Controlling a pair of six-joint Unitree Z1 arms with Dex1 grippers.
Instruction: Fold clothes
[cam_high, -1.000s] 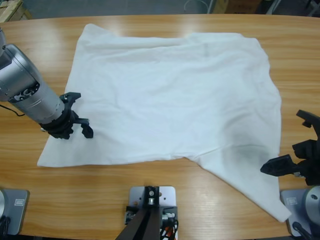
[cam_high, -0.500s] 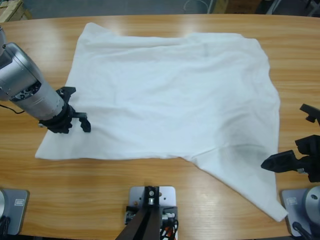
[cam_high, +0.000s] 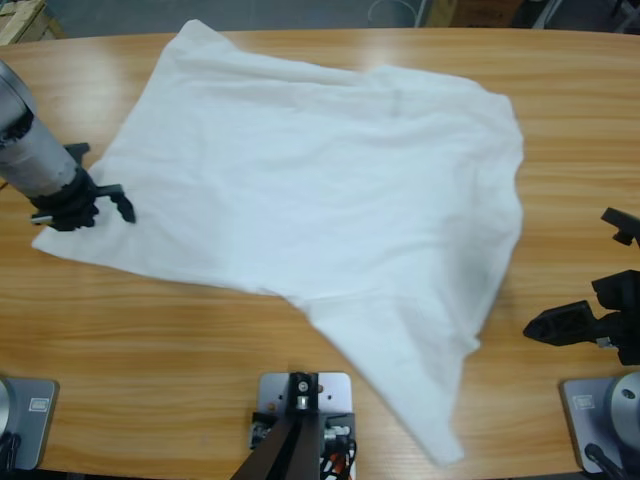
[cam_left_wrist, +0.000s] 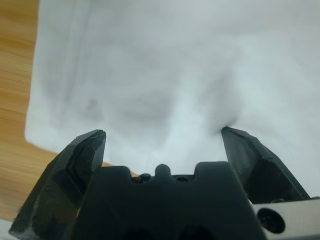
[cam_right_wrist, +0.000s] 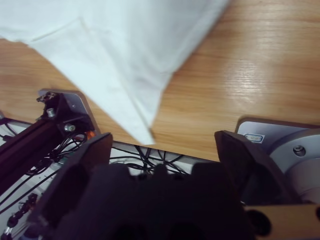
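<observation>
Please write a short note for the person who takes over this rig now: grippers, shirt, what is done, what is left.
Left gripper: at the near left corner of the white T-shirt, jaws spread over the cloth.
Right gripper: open, empty, over bare table beside the shirt's right side.
Shirt lies spread, skewed, one corner pointing at the front edge.
Done: no fold yet.
Left: square it up and make every fold.

Thin, soft, matt white cloth T-shirt (cam_high: 320, 190) lies on a glossy wooden table (cam_high: 580, 130).
</observation>
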